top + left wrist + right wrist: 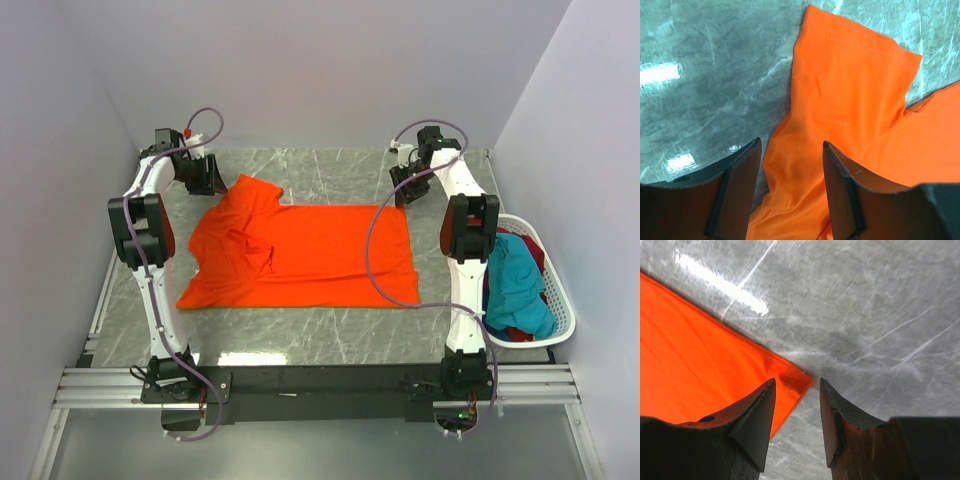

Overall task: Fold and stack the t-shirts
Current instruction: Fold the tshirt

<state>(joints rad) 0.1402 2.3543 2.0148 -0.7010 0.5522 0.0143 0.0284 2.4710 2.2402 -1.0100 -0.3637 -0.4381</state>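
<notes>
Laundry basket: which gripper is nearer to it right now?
Right. The right gripper is at the orange t-shirt's far right corner, just beyond the basket's far end. The left gripper is far off on the other side, over the shirt's sleeve.

The right gripper (797, 382) hangs with its 2 dark fingers (752, 425) parted above the grey marbled table (880, 315). The orange t-shirt (700, 370) fills the 9 o'clock side, and its corner lies in the gap beside the 9 o'clock finger. A glare streak (720, 285) shows toward 11 o'clock.
</notes>
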